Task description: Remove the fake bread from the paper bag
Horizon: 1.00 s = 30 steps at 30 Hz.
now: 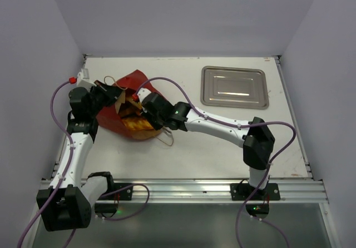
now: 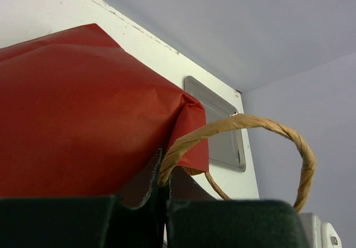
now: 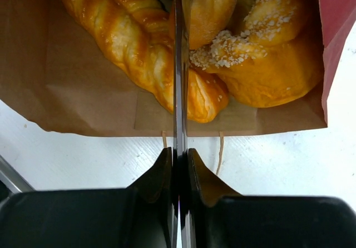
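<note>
The white table point(image 1: 222, 148) sits inside pale walls. The right gripper point(image 3: 179, 154) has its jaws squeezed tight on a long metal tool seen from its edge. It looks like a pair of tongs, but I cannot be sure.

Straight ahead of those jaws the bag's mouth is open, and the bread lies inside on the brown paper. The closest piece is a long twisted bread point(image 3: 139, 48). It lies slanted, from far left to near right, and its near end is just past the jaw tips, a little to the right. Touching it on the right is a round bread with white sprinkles point(image 3: 267, 48).

The left gripper point(image 2: 163, 188) is also squeezed shut. It pinches the bag's rim where the looped handle point(image 2: 278, 131) starts. From there it sees only the red outside, not the bread.

So the right arm is nearer to the bread. I think it would need to keep hold of the tool and reach straight in with it, closing across the twist, not along it.
</note>
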Available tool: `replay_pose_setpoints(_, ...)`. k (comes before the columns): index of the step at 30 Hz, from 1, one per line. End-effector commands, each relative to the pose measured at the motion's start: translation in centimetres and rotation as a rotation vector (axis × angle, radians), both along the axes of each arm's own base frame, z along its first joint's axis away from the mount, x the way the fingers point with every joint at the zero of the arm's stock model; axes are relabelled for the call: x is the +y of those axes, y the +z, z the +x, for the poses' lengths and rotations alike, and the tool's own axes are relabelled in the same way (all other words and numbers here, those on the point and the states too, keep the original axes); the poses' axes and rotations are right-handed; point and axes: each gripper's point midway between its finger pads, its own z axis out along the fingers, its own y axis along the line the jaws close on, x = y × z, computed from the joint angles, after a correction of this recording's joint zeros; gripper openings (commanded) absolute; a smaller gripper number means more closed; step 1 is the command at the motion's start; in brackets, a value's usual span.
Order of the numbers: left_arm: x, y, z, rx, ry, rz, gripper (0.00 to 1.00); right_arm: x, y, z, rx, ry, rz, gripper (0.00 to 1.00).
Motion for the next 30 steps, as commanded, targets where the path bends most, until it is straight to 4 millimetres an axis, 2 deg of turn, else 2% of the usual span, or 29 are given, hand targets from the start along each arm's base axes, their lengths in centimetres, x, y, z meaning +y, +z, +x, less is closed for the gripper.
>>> replay_pose_setpoints(1, -0.3, 1.8, -0.1, -0.074, -0.006, -0.003, 0.00, 0.5, 4.2, 0.7, -0.046, -0.016, 0.096, 0.06)
replay_pose_setpoints(3, -0.3, 1.8, -0.1, -0.075, -0.004, -0.003, 0.00, 0.3, 4.6, 0.9, -0.045, -0.016, 0.103, 0.00)
replay_pose_setpoints(9, -0.1, 1.9, 0.0, -0.077, 0.003, 0.000, 0.00, -0.4, 6.8, 1.2, -0.041, -0.001, 0.159, 0.00)
replay_pose_setpoints(18, 0.1, 2.2, 0.3, -0.082, 0.013, 0.008, 0.00, -0.6, 9.9, 0.2, -0.015, 0.084, 0.261, 0.00)
replay_pose_setpoints(25, 0.3, 2.2, 0.7, -0.082, 0.022, 0.010, 0.00, -1.1, 10.5, -0.9, -0.015, 0.139, 0.281, 0.00)
replay_pose_setpoints(30, 0.4, 2.9, 1.0, -0.093, 0.026, 0.015, 0.00, -2.3, 9.8, -1.8, -0.005, 0.174, 0.239, 0.00)
